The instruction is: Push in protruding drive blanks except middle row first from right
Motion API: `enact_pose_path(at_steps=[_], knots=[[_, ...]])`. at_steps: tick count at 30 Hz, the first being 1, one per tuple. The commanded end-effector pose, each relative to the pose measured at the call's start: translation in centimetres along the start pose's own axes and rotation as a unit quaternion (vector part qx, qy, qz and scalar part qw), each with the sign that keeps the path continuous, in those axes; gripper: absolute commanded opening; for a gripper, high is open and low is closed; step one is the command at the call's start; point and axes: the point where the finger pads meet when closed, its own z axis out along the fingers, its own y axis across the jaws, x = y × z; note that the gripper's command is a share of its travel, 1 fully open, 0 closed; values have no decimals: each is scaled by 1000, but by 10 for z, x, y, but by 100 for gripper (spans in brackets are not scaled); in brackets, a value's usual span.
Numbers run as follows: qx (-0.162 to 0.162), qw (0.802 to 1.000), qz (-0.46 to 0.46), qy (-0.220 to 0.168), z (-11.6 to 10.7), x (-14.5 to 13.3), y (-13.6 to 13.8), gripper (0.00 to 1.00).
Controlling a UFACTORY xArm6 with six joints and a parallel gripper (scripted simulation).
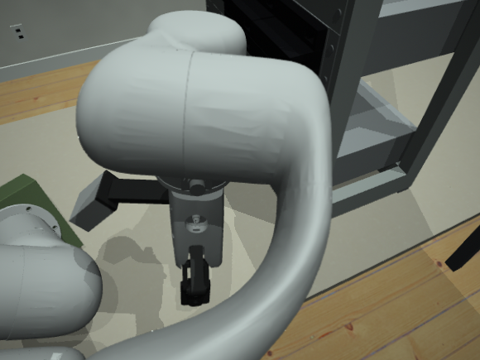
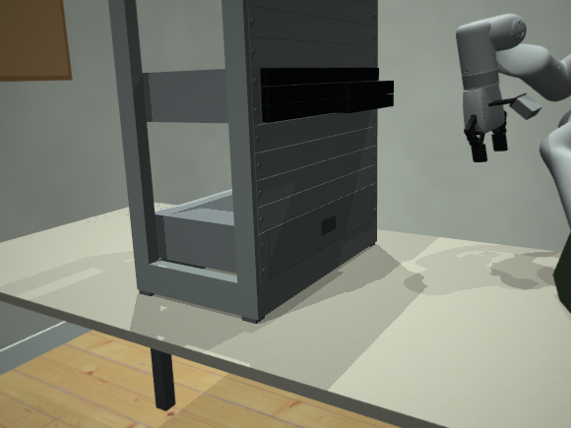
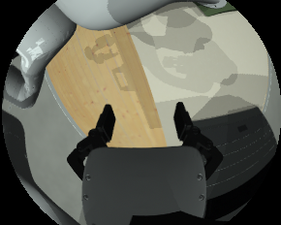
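You are at the approach step: none of the three pushes looks started, and the fingers (image 2: 485, 149) hang in open air well out from the front of the rack (image 2: 240, 168). They are spread fully apart with nothing between them, which you can confirm in the wrist view, where both fingertips frame only floor and table (image 3: 200, 81).

The storage chassis (image 2: 315, 94) is the black band across the rack's front, a little above the fingers' level and well off to their side in the exterior view. A block of its blanks (image 2: 369, 94) juts out toward the fingers at the near end of the band; from these views you cannot tell which rows or positions stand proud, so check that before committing.

The next move, as I judge it, calls for swinging the wrist so the fingers face the chassis front, then lining up on one proud blank that is not the middle-row, rightmost one. Push straight and gently so the rack does not shift on the table.

The forearm hangs nearly vertical, fingers pointing down at the table, with the elbow arched high behind them.
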Motion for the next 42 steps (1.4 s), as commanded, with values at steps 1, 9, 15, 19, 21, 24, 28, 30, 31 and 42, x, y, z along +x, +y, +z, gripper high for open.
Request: enact_pose_path(at_steps=[1, 9, 15, 19, 21, 24, 28, 30, 31, 42], knots=[[-1, 1000, 0, 0, 0, 0, 0, 100], [-1, 1000, 0, 0, 0, 0, 0, 100], [-1, 1000, 0, 0, 0, 0, 0, 100], [-1, 1000, 0, 0, 0, 0, 0, 100], [-1, 1000, 0, 0, 0, 0, 0, 100], [-1, 1000, 0, 0, 0, 0, 0, 100], [0, 1000, -1, -2, -1, 0, 0, 100], [0, 1000, -3, -3, -1, -1, 1, 100], [1, 1000, -4, -4, -1, -1, 1, 100], [7, 999, -27, -25, -4, -3, 7, 100]])
